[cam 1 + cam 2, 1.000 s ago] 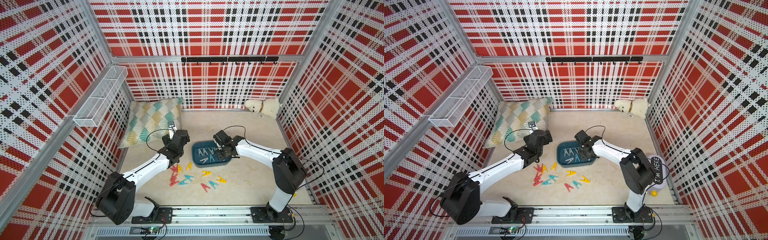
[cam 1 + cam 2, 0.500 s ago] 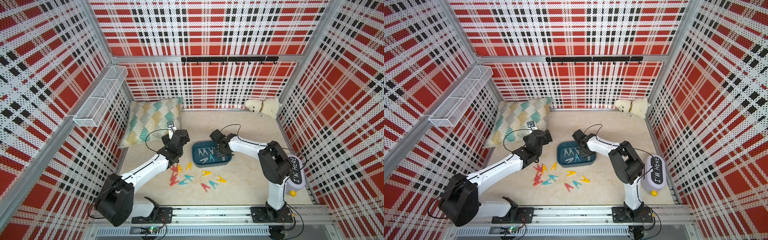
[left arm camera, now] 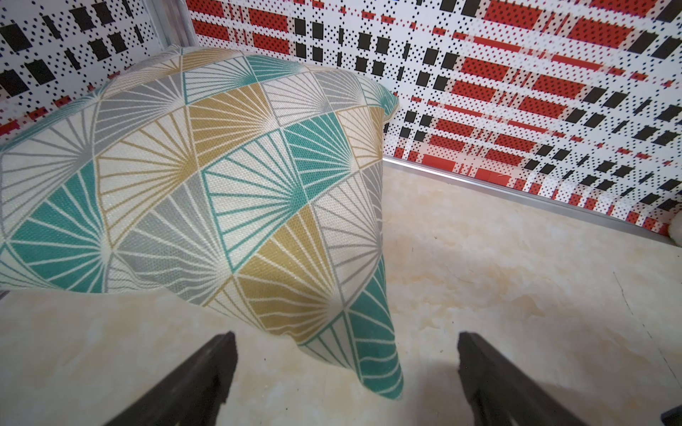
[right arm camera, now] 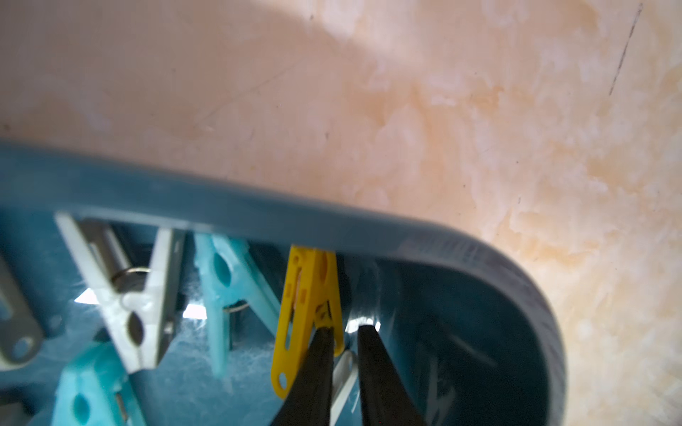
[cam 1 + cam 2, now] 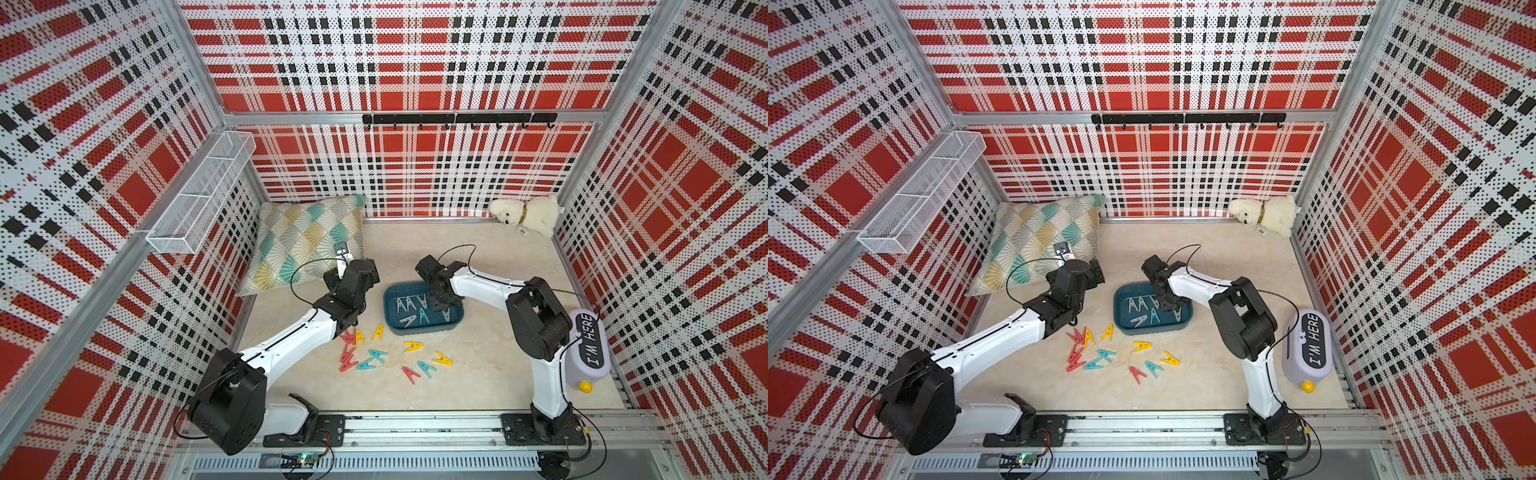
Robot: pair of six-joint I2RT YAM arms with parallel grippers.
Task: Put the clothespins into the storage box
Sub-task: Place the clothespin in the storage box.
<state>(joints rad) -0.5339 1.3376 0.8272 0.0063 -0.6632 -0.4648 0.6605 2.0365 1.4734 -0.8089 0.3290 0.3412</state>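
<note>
Right wrist view: a yellow clothespin [image 4: 306, 313] leans against the inner wall of the storage box [image 4: 258, 217], close to a rounded corner. The right fingers [image 4: 317, 372] reach down into the box with only a narrow gap between them. One finger touches or overlaps the yellow peg and the other stands clear of it, so nothing looks clamped. Just beside it lie a teal clothespin [image 4: 228, 291] and a pale grey clothespin [image 4: 125, 295], both somewhat blurred.

In both top views the box [image 5: 419, 330] [image 5: 1152, 328] sits near the middle of the table [image 5: 478, 386], with about seven grey and teal pegs [image 5: 409, 305] in it. The right fingers hang over its 1 o'clock corner. About a dozen loose clothespins [image 5: 376, 355] in red, yellow and teal lie on the table, fanned from the box's 8 o'clock round to 5 o'clock.

The left arm [image 5: 291, 336] is at the box's 9 o'clock, and its wrist points at the pillow [image 5: 307, 241] at 10 o'clock. In the left wrist view the left fingers [image 3: 199, 380] are spread wide and empty over bare table, near a corner of the pillow.

Between 1 and 2 o'clock a white plush dog [image 5: 525, 214] lies in the back corner. At 4 o'clock there is a lavender container [image 5: 590, 353] lettered "I'M HERE". A white wire basket [image 5: 199, 199] hangs on the side wall at 10 o'clock, and a black hook rail [image 5: 457, 119] is on the back wall at 12.
</note>
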